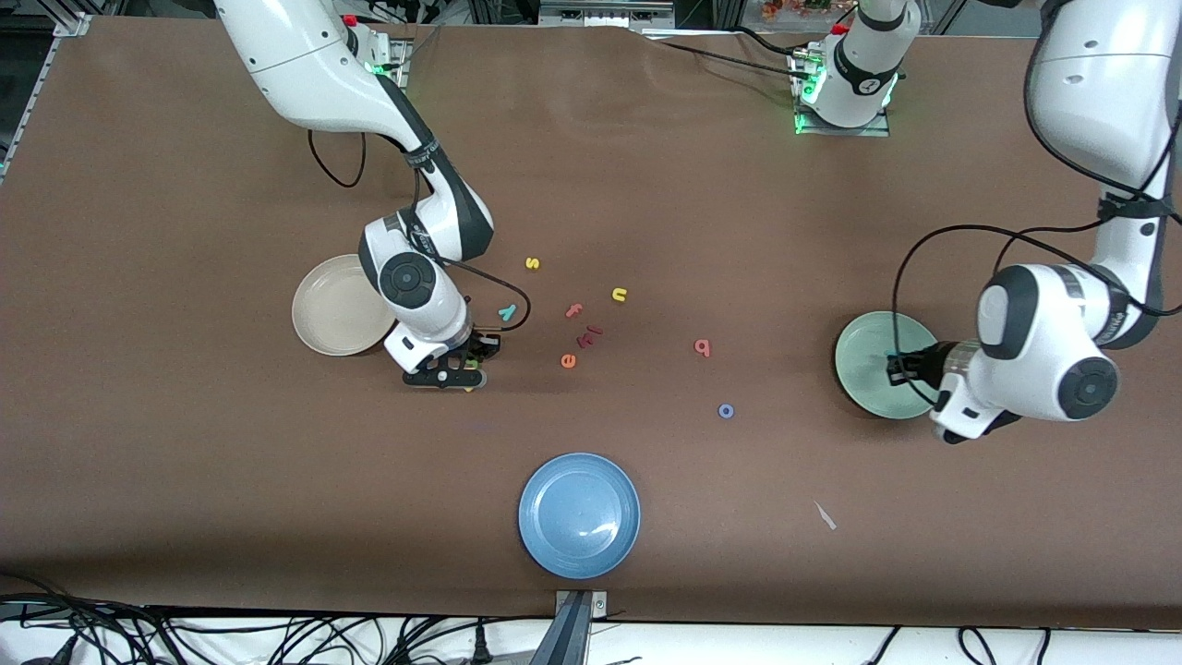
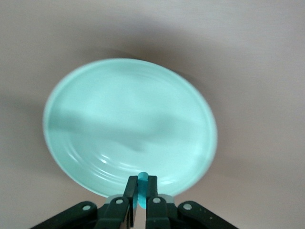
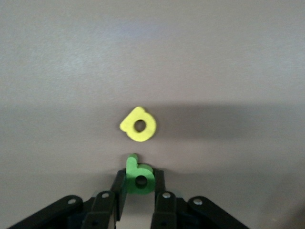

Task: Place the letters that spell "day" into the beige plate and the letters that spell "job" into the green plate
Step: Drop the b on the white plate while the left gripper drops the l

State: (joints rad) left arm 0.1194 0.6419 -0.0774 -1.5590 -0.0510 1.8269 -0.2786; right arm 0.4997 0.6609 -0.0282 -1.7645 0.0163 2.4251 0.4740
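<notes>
My left gripper (image 2: pixel 142 180) is shut on a small teal letter j (image 2: pixel 143 177) and hangs over the rim of the pale green plate (image 2: pixel 128 119), which sits toward the left arm's end of the table (image 1: pixel 863 346). My right gripper (image 3: pixel 139 174) is shut on the green b (image 3: pixel 139 177), low over the table beside the beige plate (image 1: pixel 332 305). The yellow a (image 3: pixel 138 125) lies on the table just ahead of those fingers. The teal y (image 1: pixel 507 312), pink-red b (image 1: pixel 703 347) and blue o (image 1: pixel 726 411) lie loose on the table.
A yellow s (image 1: pixel 531 263), yellow u (image 1: pixel 619 295), pink f (image 1: pixel 573 310), a dark red piece (image 1: pixel 591 334) and an orange e (image 1: pixel 568 360) are scattered mid-table. A blue plate (image 1: pixel 579 515) sits nearest the front camera. A white scrap (image 1: pixel 825 515) lies beside it.
</notes>
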